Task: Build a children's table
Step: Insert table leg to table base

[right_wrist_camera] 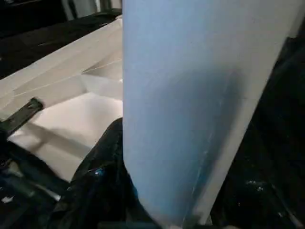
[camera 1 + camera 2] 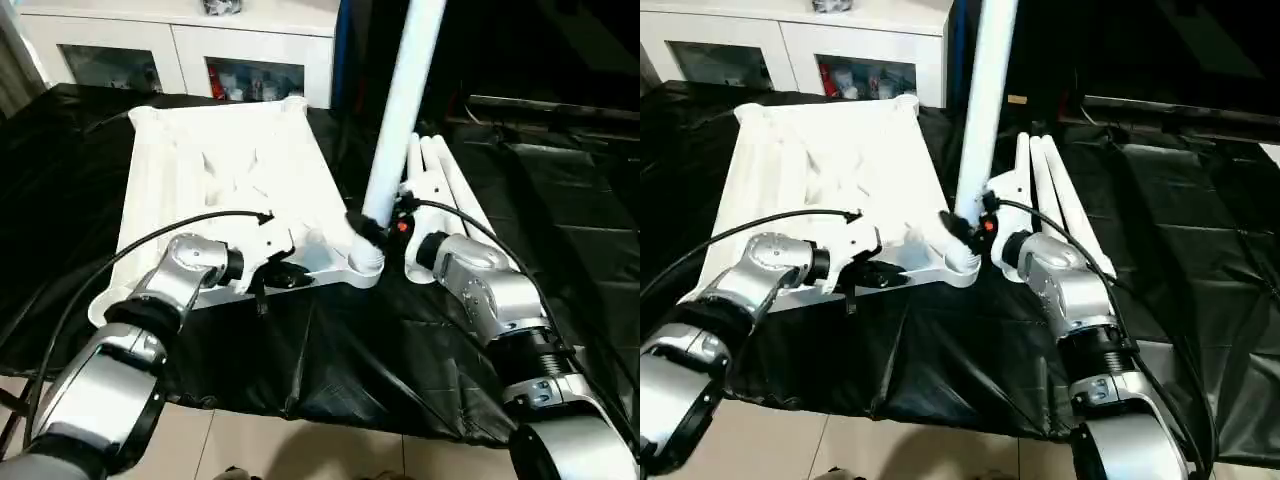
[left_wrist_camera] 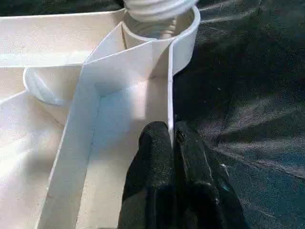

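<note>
The tabletop lies underside up on the black-draped worktop. Its near rim is clenched by the left gripper. At five o'clock, a leg is gripped upright in the corner socket by the right gripper. Seating comes next: screwing the leg in seems required.

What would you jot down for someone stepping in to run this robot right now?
Left gripper: shut on the tabletop's rim, near the corner socket.
Right gripper: clamped around the upright leg, low on the tube.
Tabletop: lying underside up on the black sheet.
Done: one leg stands in the near right socket; its threaded end sits at the socket mouth, and how far it is seated I cannot tell.
Left: three spare legs lie beside the tabletop, to its right; the other sockets have no legs.
</note>
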{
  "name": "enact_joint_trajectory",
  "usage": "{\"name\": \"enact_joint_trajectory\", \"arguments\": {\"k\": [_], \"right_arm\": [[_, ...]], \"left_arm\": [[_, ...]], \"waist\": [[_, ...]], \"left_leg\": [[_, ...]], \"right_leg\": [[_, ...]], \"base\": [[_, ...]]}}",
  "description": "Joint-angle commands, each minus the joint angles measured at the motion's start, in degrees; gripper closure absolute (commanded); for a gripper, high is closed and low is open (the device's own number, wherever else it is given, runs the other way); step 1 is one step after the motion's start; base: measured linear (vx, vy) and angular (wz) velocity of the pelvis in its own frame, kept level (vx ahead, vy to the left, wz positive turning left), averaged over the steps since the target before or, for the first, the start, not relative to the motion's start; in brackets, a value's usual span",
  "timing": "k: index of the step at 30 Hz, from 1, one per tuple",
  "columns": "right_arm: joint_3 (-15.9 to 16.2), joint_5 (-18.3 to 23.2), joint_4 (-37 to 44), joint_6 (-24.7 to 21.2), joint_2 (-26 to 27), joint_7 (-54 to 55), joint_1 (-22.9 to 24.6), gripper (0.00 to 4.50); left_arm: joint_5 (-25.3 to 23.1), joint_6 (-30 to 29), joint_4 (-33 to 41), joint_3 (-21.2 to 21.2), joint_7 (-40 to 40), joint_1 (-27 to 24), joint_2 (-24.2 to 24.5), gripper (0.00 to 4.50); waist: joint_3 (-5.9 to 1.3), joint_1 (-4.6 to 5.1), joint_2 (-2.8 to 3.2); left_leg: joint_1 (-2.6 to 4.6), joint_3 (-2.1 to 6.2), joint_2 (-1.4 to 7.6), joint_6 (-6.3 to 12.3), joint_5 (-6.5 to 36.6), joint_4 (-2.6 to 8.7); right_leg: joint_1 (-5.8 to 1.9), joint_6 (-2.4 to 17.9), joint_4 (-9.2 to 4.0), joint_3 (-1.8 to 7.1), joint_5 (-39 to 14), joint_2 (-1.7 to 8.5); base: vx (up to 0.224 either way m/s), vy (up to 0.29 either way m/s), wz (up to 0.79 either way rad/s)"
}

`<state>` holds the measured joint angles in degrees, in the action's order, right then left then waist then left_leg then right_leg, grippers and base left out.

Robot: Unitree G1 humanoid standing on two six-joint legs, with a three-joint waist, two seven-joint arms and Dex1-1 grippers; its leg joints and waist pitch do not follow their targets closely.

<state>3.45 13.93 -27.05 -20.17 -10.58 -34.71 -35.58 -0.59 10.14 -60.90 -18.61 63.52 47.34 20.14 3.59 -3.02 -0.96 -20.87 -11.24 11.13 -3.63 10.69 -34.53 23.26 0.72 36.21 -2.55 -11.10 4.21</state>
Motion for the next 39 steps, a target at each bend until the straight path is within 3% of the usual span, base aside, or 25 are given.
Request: {"name": "enact_joint_trajectory", "arguments": {"k": [1,5,11,21,29,32,33,39], "right_arm": [[0.44,0.62,1.21,-1.09,-1.07,-1.06,0.42,2.61],[1.43,-0.64,0.02,-0.28,-1.08,-1.81,0.67,2.61],[1.33,-1.81,-3.34,1.66,-0.32,-1.98,0.00,2.61],[1.46,-1.07,-5.52,1.39,0.22,-3.44,0.75,2.61],[-3.54,1.79,-7.04,5.72,0.72,-2.57,6.13,2.61],[-4.45,2.33,-7.58,7.08,1.04,-2.53,7.09,2.61],[-5.32,2.93,-7.93,8.70,1.62,-2.71,8.31,2.61],[-7.52,4.14,-9.40,14.68,3.86,-2.40,11.56,2.61]], "left_arm": [[-1.19,-0.18,-1.64,0.06,0.75,-0.33,0.29,4.50],[-0.67,0.48,-2.13,0.62,2.64,-0.48,0.08,4.50],[-1.17,1.43,-2.60,0.62,4.45,-0.73,0.05,4.50],[-1.69,1.71,-1.61,0.94,5.42,-1.34,0.27,4.50],[-1.64,0.45,-1.84,2.50,2.96,-1.60,-0.47,4.50],[-1.71,0.38,-1.94,2.64,2.62,-1.54,-0.55,4.50],[-1.79,0.35,-2.12,2.77,2.08,-1.42,-0.65,4.50],[-2.35,0.49,-2.97,3.11,-0.54,-0.92,-1.12,4.50]], "waist": [[-4.61,-0.32,0.51],[-4.64,-0.34,0.55],[-4.49,-0.35,0.47],[-4.45,-0.40,0.46],[-4.37,-0.65,1.01],[-4.37,-0.62,0.92],[-4.30,-0.60,1.14],[-4.16,-0.56,1.13]], "left_leg": [[0.73,0.90,1.67,0.31,8.58,3.64],[0.68,0.85,1.66,0.67,7.84,3.59],[0.77,0.84,1.78,0.40,9.06,3.71],[0.69,0.84,1.85,0.59,9.05,3.79],[0.80,0.91,1.86,0.51,10.74,3.90],[0.92,0.93,1.87,0.47,11.66,3.98],[0.91,0.96,1.90,0.32,12.14,4.04],[1.18,1.09,1.96,-0.02,14.51,4.35]], "right_leg": [[-3.75,15.78,-3.69,2.46,-0.92,3.59],[-3.72,16.04,-3.61,2.45,0.13,3.65],[-3.51,15.76,-3.94,2.48,-2.62,3.76],[-3.55,15.87,-3.83,2.46,-2.33,3.78],[-3.46,15.72,-4.24,2.46,-4.19,3.90],[-3.38,15.40,-4.48,2.42,-5.96,3.90],[-3.32,15.17,-4.60,2.43,-6.91,3.89],[-3.09,14.54,-5.07,2.42,-10.20,3.98]], "base": [[0.000,0.000,0.00],[0.000,0.000,0.00],[0.000,0.000,0.00],[0.000,0.000,0.00],[0.000,0.000,0.00],[0.000,0.000,0.00],[0.000,0.000,0.00],[0.000,0.000,0.00]]}}
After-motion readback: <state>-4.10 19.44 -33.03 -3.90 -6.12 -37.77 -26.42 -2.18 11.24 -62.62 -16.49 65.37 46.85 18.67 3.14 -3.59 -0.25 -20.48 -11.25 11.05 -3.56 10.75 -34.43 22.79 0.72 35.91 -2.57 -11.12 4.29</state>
